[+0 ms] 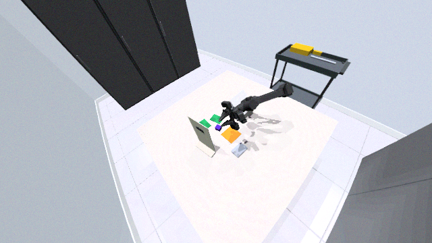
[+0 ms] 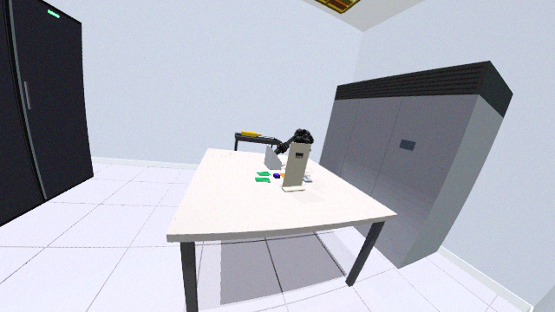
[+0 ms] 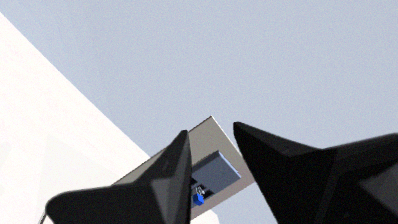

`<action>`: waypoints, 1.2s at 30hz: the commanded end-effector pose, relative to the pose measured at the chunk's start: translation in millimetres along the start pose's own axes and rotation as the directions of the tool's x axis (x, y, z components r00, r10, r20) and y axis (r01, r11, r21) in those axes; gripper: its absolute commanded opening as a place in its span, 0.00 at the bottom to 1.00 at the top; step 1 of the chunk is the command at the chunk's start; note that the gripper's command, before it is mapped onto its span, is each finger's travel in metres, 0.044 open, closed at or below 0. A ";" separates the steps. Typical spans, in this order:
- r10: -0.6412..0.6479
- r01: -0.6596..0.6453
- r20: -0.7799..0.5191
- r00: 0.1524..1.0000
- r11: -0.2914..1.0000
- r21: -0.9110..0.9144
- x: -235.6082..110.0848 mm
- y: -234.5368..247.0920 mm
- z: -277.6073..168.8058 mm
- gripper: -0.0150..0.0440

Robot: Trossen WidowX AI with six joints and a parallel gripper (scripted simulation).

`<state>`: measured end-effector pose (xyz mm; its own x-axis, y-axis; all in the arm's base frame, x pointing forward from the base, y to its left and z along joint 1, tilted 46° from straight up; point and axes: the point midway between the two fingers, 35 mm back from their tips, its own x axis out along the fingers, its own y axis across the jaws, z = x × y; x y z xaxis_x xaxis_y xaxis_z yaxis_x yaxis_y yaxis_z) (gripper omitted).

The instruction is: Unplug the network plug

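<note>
From the top view we are looking down steeply from high above one corner of the table (image 1: 189,189), far enough off to take in the dark cabinets (image 1: 111,44) and a cart (image 1: 312,64). From the exterior view we are standing back on the floor, facing across the table (image 2: 243,217) toward the far wall, seeing the upright panel (image 2: 297,166) from its back. The wrist view is riding just behind the gripper (image 3: 212,150), looking out between its fingers at the panel (image 3: 220,137) close by. All three are sharing the panel (image 1: 202,135).
</note>
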<state>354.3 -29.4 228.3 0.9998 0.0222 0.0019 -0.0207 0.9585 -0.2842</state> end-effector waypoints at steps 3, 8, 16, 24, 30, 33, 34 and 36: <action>0.012 -0.015 -0.032 0.999 0.996 -0.090 0.4 0.1 -37.8 0.52; 0.016 -0.023 -0.048 0.999 0.987 -0.159 -3.3 -1.1 -62.8 0.52; 0.021 -0.040 -0.073 0.997 0.963 -0.265 -15.6 -1.7 -99.0 0.52; 0.027 -0.061 -0.096 0.995 0.929 -0.365 -34.0 -0.2 -128.5 0.52; 0.032 -0.078 -0.112 0.993 0.898 -0.434 -50.5 2.3 -145.7 0.52; 0.033 -0.082 -0.116 0.993 0.889 -0.451 -54.8 3.1 -149.2 0.52; 0.033 -0.082 -0.116 0.993 0.889 -0.451 -54.8 3.1 -149.2 0.52; 0.032 -0.082 -0.116 0.993 0.889 -0.451 -54.0 3.1 -149.1 0.52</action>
<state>304.6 -71.2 88.8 0.9939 0.0153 -0.1091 -0.0856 0.7314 -0.6766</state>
